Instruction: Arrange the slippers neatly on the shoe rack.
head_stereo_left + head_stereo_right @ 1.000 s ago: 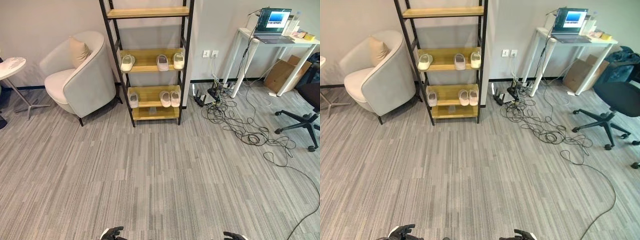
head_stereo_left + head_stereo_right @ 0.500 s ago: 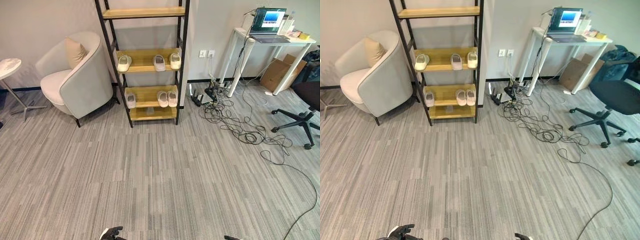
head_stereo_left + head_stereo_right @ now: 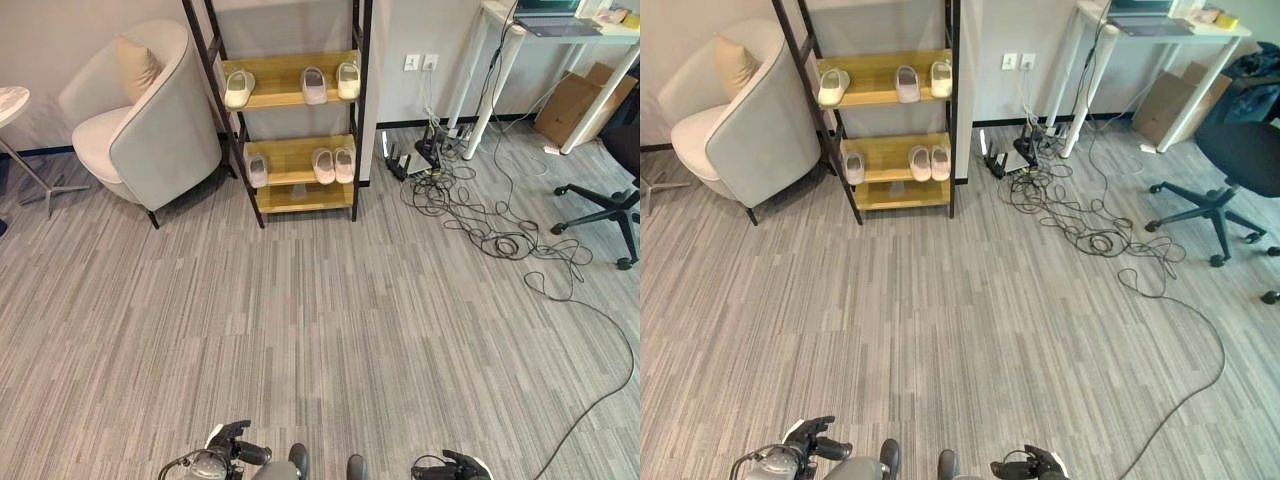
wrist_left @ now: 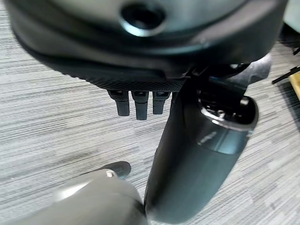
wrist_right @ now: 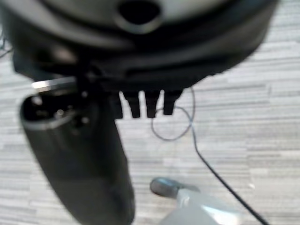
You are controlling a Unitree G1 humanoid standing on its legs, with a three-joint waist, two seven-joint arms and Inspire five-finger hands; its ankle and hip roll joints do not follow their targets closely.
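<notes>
A: Left eye view?
B: Black metal shoe rack with pale wooden shelves against the wall. Three light slippers on the upper visible shelf: one at the left, apart from a pinkish one and a cream one standing close together. Three more on the shelf below: one at the left, two paired side by side. Smooth, rounded, moulded-looking. No readable writing. Curved grey armchair with a tan cushion just left of the rack. Striped grey carpet floor. Left robot hand and right robot hand low at the near edge, well apart from the rack.

A: Right eye view?
B: Same room. Tangled black cables right of the rack, a black office chair further right, white tabletop at the far corner.

A: Left wrist view?
B: Dark fingers hanging straight and relaxed over carpet, empty.

A: Right wrist view?
B: Fingers likewise straight, holding nothing.
</notes>
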